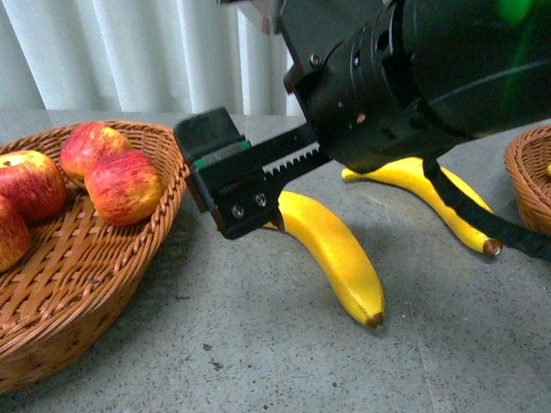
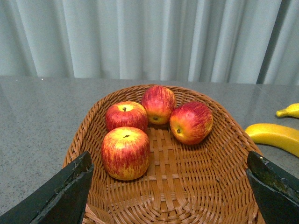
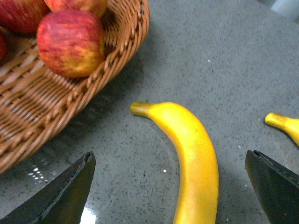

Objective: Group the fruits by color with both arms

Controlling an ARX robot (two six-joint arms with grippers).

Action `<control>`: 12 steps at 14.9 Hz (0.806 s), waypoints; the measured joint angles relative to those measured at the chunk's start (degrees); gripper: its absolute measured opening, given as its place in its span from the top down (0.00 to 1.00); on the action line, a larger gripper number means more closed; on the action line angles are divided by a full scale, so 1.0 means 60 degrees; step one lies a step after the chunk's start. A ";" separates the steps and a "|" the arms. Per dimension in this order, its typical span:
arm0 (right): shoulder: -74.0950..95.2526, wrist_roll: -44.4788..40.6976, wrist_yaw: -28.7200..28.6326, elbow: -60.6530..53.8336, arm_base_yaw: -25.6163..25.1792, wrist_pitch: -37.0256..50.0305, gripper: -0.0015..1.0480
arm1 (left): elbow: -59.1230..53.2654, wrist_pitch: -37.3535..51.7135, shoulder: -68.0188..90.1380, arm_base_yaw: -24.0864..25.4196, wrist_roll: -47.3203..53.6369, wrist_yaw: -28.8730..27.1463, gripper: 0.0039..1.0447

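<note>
Front view: four apples point(image 1: 125, 185) sit in the left basket point(image 1: 103, 292). The near banana point(image 1: 336, 254) and far banana point(image 1: 430, 185) lie on the worktop point(image 1: 258, 361), with the right gripper point(image 1: 228, 185) low over the near one.

Left wrist view: the left gripper point(image 2: 169, 163) hangs spread and empty above the apples.

Right wrist view: the right gripper is spread astride the near banana, clear of it.

Red looks sorted; both bananas remain.

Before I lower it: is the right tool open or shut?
Open: the right tool has fingers wide apart, banana ungripped between them.
</note>
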 joint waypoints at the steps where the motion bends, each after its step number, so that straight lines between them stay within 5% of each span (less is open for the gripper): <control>1: 0.0310 -0.0069 0.0157 0.0095 -0.0015 -0.0219 0.06 | 0.0000 0.0000 0.0000 0.0000 0.0000 0.0004 0.06; 12: 0.2098 -0.0335 0.0758 0.1268 -0.0710 -0.1789 0.06 | 0.0000 0.0000 0.0000 0.0000 0.0000 0.0004 0.06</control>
